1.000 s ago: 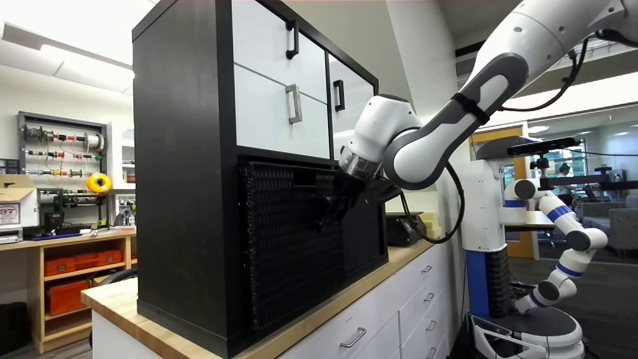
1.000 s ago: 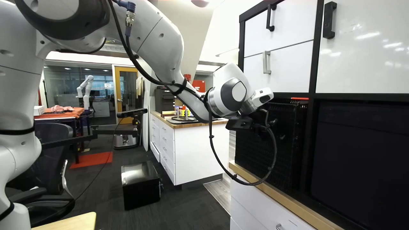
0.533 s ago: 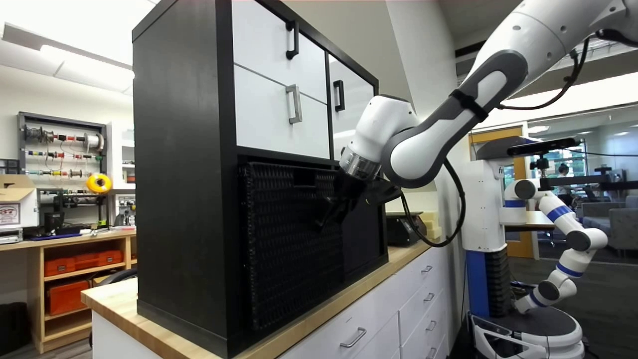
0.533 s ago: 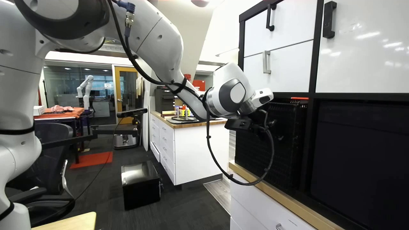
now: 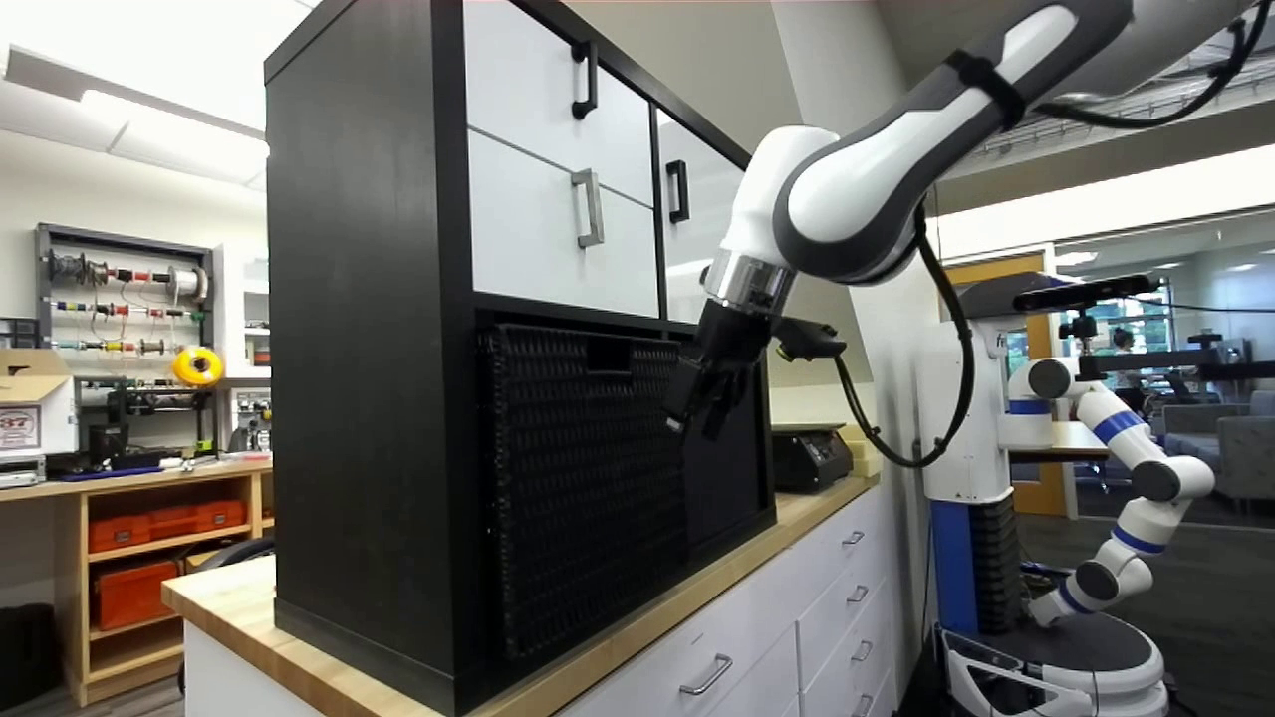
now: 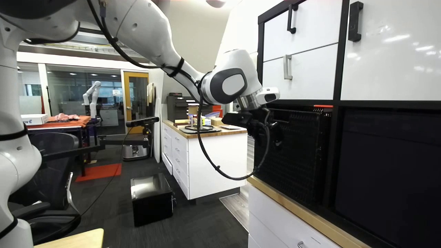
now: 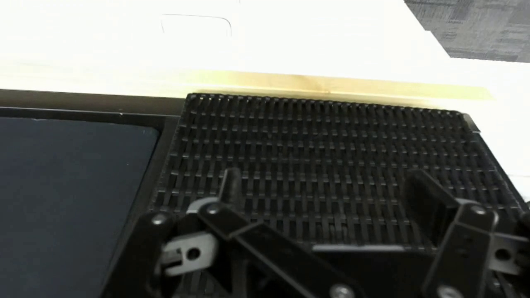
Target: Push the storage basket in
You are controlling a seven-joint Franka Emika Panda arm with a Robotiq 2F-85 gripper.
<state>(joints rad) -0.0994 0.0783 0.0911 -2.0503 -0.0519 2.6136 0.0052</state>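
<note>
The storage basket is a large black woven bin (image 5: 578, 498) in the lower compartment of the black cabinet (image 5: 359, 349), with its slot handle near the top. It also shows in an exterior view (image 6: 293, 165) and fills the middle of the wrist view (image 7: 327, 140). Its face looks about level with the cabinet front or slightly proud; the exact depth is hard to tell. My gripper (image 5: 702, 418) is in front of the basket's upper right part, pointing down, apparently apart from it. In the wrist view the gripper (image 7: 325, 182) has its fingers spread wide with nothing between them.
White doors with handles (image 5: 568, 199) are above the basket. A dark panel (image 7: 70, 198) fills the compartment beside it. A wooden counter edge (image 5: 637, 637) and white drawers (image 5: 737, 637) lie below. A black device (image 5: 812, 458) stands on the counter beyond the cabinet.
My arm has lifted and drawn back, away from the cabinet, mostly within the last half second. The gripper now points more steeply down. The basket shows no visible movement.
</note>
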